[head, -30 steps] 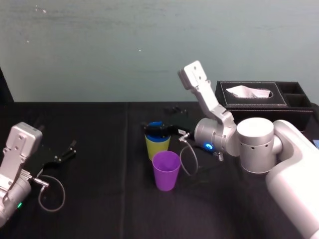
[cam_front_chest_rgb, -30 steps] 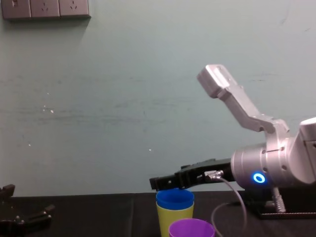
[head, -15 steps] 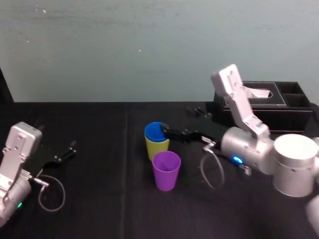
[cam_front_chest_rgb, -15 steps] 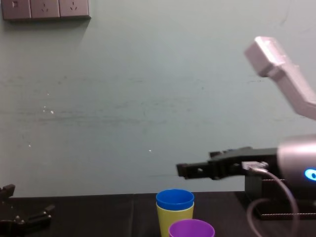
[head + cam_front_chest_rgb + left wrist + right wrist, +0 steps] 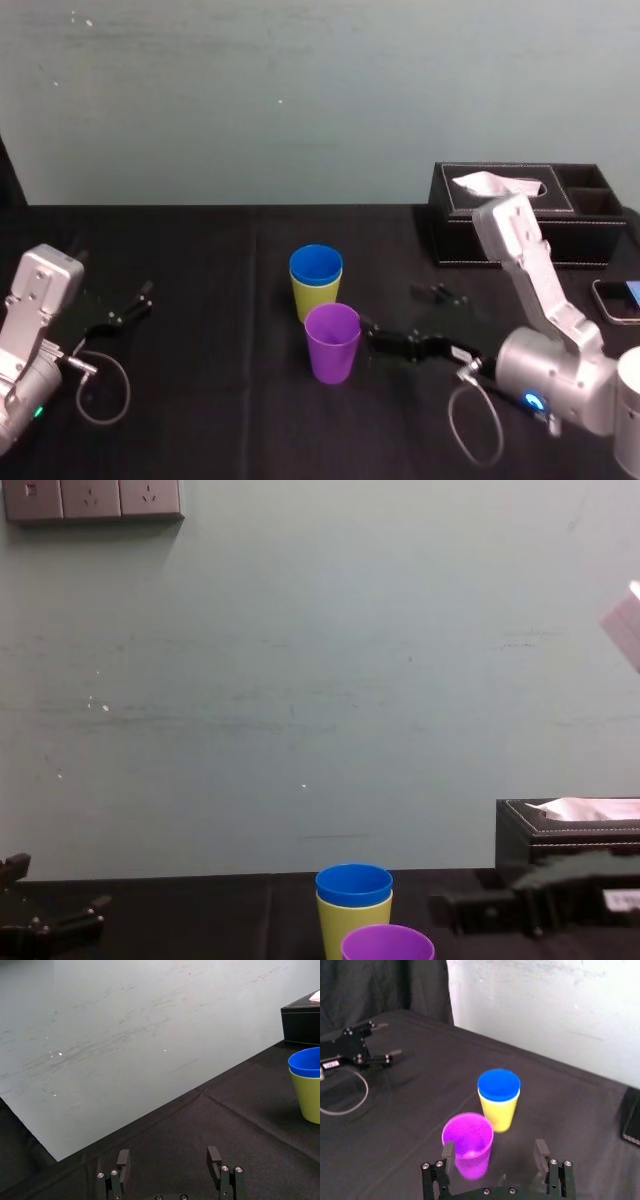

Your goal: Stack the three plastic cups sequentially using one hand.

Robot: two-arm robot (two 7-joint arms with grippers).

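Item 1: left gripper (image 5: 128, 306), far left on the black table (image 5: 200, 420), parked. Fingers stand apart with nothing between them.

Item 2: yellow-green cup (image 5: 314, 299), upright near the table's middle. The blue cup (image 5: 316, 266) is nested inside it, rim standing proud. First stacking step judged done.

Item 3: purple cup (image 5: 332, 345), upright and alone, just in front of the stacked pair and close to it, possibly touching.

Item 4: right gripper (image 5: 372, 335), the working hand, low over the cloth and just to the right of the purple cup. Jaws wide, holding nothing, with the cup just ahead of them and toward one finger.

Item 5: black tissue box (image 5: 520, 215), back right, well apart from the cups.

Step in hand, as judged: the approach to the purple cup. The next move calls for centring the jaws on its wall, closing gently on the smooth taper, lifting clear of the blue rim, then lowering it straight into the blue cup.
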